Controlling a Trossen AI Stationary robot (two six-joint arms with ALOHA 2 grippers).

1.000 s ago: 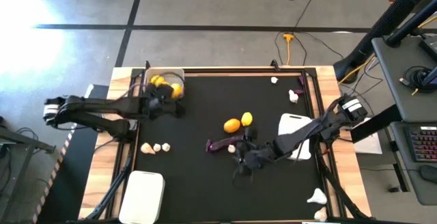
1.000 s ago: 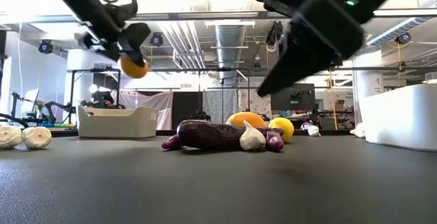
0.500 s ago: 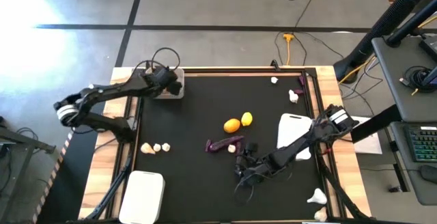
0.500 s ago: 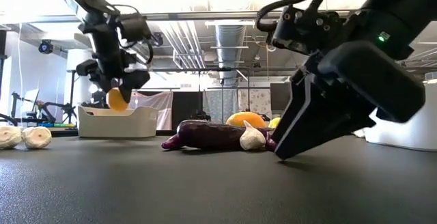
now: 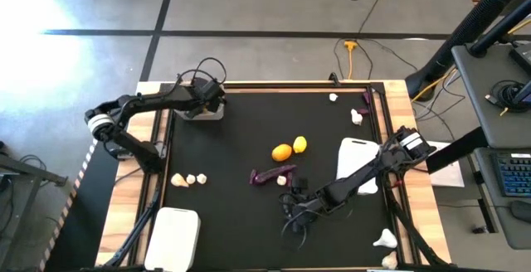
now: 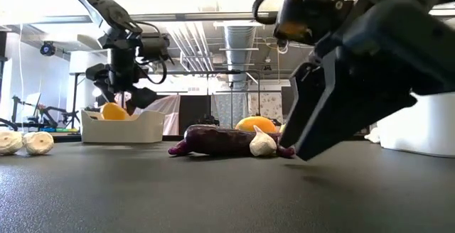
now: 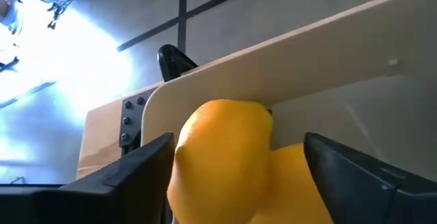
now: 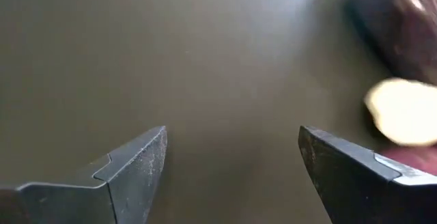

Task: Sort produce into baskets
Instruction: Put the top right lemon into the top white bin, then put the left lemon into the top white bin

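Observation:
My left gripper (image 5: pixel 207 99) hangs open over the far-left basket (image 6: pixel 119 126). A yellow-orange citrus fruit (image 7: pixel 218 156) lies in that basket between and just below its fingers, and a second one (image 7: pixel 293 183) lies behind it. My right gripper (image 5: pixel 290 216) stands open, low over the mat and empty. It is on the near side of a dark purple eggplant (image 5: pixel 267 175) and a white garlic bulb (image 8: pixel 403 111) that rests against the eggplant. Two more citrus fruits (image 5: pixel 289 148) lie mid-table. My left gripper has one finger (image 7: pixel 136 173) right beside the citrus fruit's side (image 7: pixel 181 162), while the other finger stands apart from it. I cannot tell whether that finger touches the fruit. The fruit rests in the basket below the fingertips.
A second basket (image 5: pixel 172 237) stands at the near left and a third (image 5: pixel 357 160) at the right under my right arm. Garlic bulbs lie at the left (image 5: pixel 189 179), far right (image 5: pixel 357 116) and near right (image 5: pixel 384 240). The mat's near middle is bare.
My left gripper has swung toward the far edge to above the far-left basket, sunk with the citrus fruit, and opened. The fruit now lies in the basket. My right gripper has moved toward the near edge and down, staying open.

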